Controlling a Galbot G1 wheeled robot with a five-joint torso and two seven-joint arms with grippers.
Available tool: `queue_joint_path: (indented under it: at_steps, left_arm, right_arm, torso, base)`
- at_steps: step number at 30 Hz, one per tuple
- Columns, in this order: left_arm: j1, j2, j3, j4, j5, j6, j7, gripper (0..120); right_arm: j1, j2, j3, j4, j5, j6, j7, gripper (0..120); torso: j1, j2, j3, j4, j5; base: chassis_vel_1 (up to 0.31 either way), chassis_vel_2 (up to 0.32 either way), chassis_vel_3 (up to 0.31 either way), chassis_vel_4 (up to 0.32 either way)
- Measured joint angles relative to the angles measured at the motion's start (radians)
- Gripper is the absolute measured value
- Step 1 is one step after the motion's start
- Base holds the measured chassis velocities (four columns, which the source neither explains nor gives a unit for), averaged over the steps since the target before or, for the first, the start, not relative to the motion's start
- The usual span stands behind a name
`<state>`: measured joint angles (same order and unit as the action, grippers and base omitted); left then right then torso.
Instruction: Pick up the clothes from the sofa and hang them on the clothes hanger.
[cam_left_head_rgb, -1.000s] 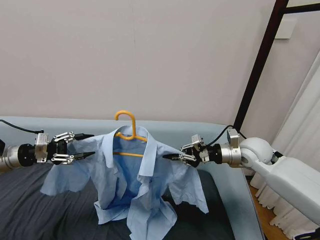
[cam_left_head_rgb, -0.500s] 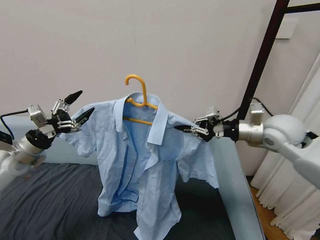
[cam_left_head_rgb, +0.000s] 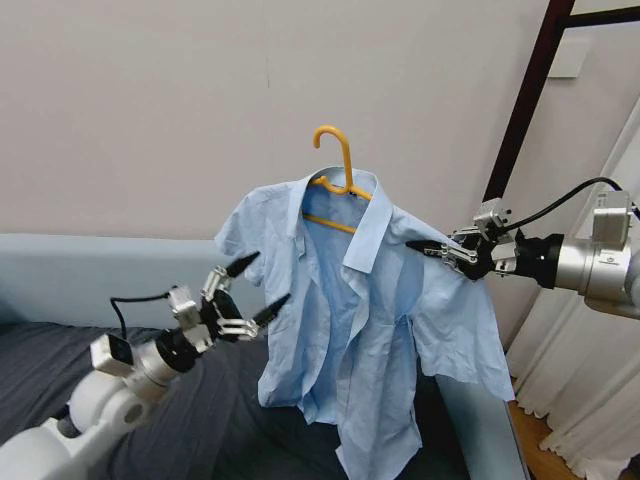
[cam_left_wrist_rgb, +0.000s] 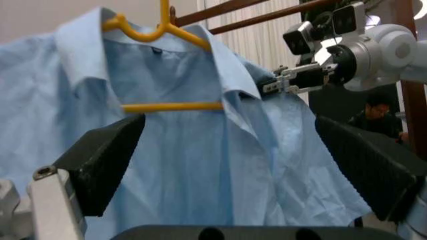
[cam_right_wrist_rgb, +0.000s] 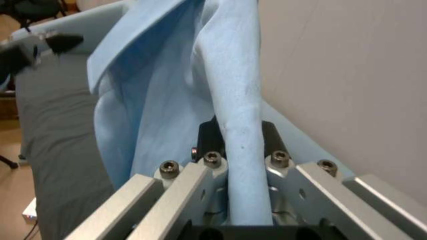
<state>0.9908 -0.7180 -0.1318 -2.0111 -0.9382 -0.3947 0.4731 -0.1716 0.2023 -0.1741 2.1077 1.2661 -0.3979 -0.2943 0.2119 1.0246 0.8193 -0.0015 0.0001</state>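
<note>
A light blue shirt (cam_left_head_rgb: 350, 330) hangs on a yellow hanger (cam_left_head_rgb: 335, 160), held in the air above the sofa. My right gripper (cam_left_head_rgb: 435, 248) is shut on the shirt's shoulder seam; in the right wrist view the fabric (cam_right_wrist_rgb: 227, 60) runs between its fingers (cam_right_wrist_rgb: 167, 185). My left gripper (cam_left_head_rgb: 262, 283) is open, lower and to the left of the shirt, apart from the cloth. In the left wrist view its two black fingers (cam_left_wrist_rgb: 107, 160) frame the shirt (cam_left_wrist_rgb: 200, 165), the hanger (cam_left_wrist_rgb: 167, 105) and the right gripper (cam_left_wrist_rgb: 293, 80) beyond.
A black rack pole (cam_left_head_rgb: 522, 110) slants up just right of the shirt. The pale blue sofa back (cam_left_head_rgb: 80, 265) and its dark grey seat (cam_left_head_rgb: 60, 350) lie below. A white curtain (cam_left_head_rgb: 600, 400) hangs at the far right.
The shirt and hanger have risen and shifted right with my right gripper. My left gripper has come away from the shirt's other shoulder and moved off at nearly the same height.
</note>
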Motion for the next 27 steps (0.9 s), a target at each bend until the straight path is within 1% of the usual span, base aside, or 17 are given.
queue_joint_path:
  at_steps: [1,2,5,6,9,10,12,14,15,20,21,22,23,25,27]
  left_arm:
    - [0.0,0.0,0.0,0.0,0.0,0.0,0.0,100]
    - [-0.016,-0.015,0.038,-0.006,0.007,0.017,-0.039,100]
    - [-0.06,-0.044,0.12,-0.007,0.029,0.07,-0.125,100]
    - [-0.06,-0.044,0.12,-0.007,0.029,0.07,-0.125,100]
    - [-0.109,-0.077,0.183,0.009,0.047,0.102,-0.233,100]
    - [-0.109,-0.077,0.183,0.009,0.047,0.102,-0.233,100]
    - [-0.135,-0.098,0.208,0.013,0.037,0.113,-0.262,100]
    - [-0.149,-0.107,0.219,0.017,0.028,0.115,-0.263,94]
    - [-0.149,-0.107,0.219,0.017,0.028,0.115,-0.263,94]
    - [-0.167,-0.11,0.224,0.02,0.002,0.113,-0.229,71]
    - [-0.167,-0.11,0.224,0.02,0.002,0.113,-0.229,71]
    - [-0.169,-0.111,0.224,0.021,-0.002,0.112,-0.227,68]
    - [-0.172,-0.114,0.224,0.021,-0.01,0.112,-0.225,62]
    - [-0.173,-0.115,0.224,0.022,-0.012,0.111,-0.224,60]
    - [-0.175,-0.117,0.222,0.027,-0.024,0.108,-0.216,48]
  right_arm:
    - [0.0,0.0,0.0,0.0,0.0,0.0,0.0,1]
    - [-0.001,0.003,-0.004,0.001,0.006,0.0,0.008,1]
    - [0.001,0.015,-0.021,-0.005,0.004,0.005,0.01,1]
    - [0.001,0.015,-0.021,-0.005,0.004,0.005,0.01,1]
    - [0.005,0.023,-0.039,-0.015,-0.017,0.019,-0.011,1]
    - [0.005,0.023,-0.039,-0.015,-0.017,0.019,-0.011,1]
    - [0.005,0.025,-0.045,-0.022,-0.032,0.025,-0.028,1]
    - [0.005,0.027,-0.049,-0.026,-0.039,0.027,-0.036,1]
    - [0.005,0.027,-0.049,-0.026,-0.039,0.027,-0.036,1]
    - [0.004,0.031,-0.053,-0.029,-0.053,0.028,-0.046,1]
    - [0.004,0.031,-0.053,-0.029,-0.053,0.028,-0.046,1]
    - [0.004,0.031,-0.053,-0.03,-0.054,0.028,-0.048,1]
    - [0.004,0.032,-0.054,-0.033,-0.057,0.029,-0.051,1]
    - [0.004,0.032,-0.054,-0.033,-0.058,0.029,-0.052,1]
    - [0.003,0.033,-0.054,-0.037,-0.061,0.03,-0.054,1]
  torso:
    - [0.0,0.0,0.0,0.0,0.0]
    - [0.0,0.0,0.0,-0.0004,-0.0001]
    - [0.0,0.0,0.0,-0.0001,0.0002]
    - [0.0,0.0,0.0,-0.0001,0.0002]
    - [0.0,0.0,0.0,0.0,-0.0002]
    - [0.0,0.0,0.0,0.0,-0.0002]
    - [0.0,0.0,0.0,-0.0001,-0.0002]
    - [0.0,0.0,0.0,-0.0002,-0.0001]
    - [0.0,0.0,0.0,-0.0002,-0.0001]
    - [0.0,0.0,0.0,0.0001,-0.0002]
    - [0.0,0.0,0.0,0.0001,-0.0002]
    - [0.0,0.0,0.0,0.0001,-0.0002]
    - [0.0,0.0,0.0,0.0,-0.0002]
    - [0.0,0.0,0.0,0.0,-0.0001]
    - [0.0,0.0,0.0,-0.0001,-0.0001]
  base:
    - [0.0,0.0,0.0,0.0]
    - [0.0,0.0,0.0,0.0]
    - [0.0,0.0,0.0,0.0]
    - [0.0,0.0,0.0,0.0]
    - [0.0,0.0,0.0,0.0]
    - [0.0,0.0,0.0,0.0]
    - [0.0,0.0,0.0,0.0]
    - [0.0,0.0,0.0,0.0]
    - [0.0,0.0,0.0,0.0]
    - [0.0,0.0,0.0,0.0]
    - [0.0,0.0,0.0,0.0]
    - [0.0,0.0,0.0,0.0]
    - [0.0,0.0,0.0,0.0]
    - [0.0,0.0,0.0,0.0]
    - [0.0,0.0,0.0,0.0]
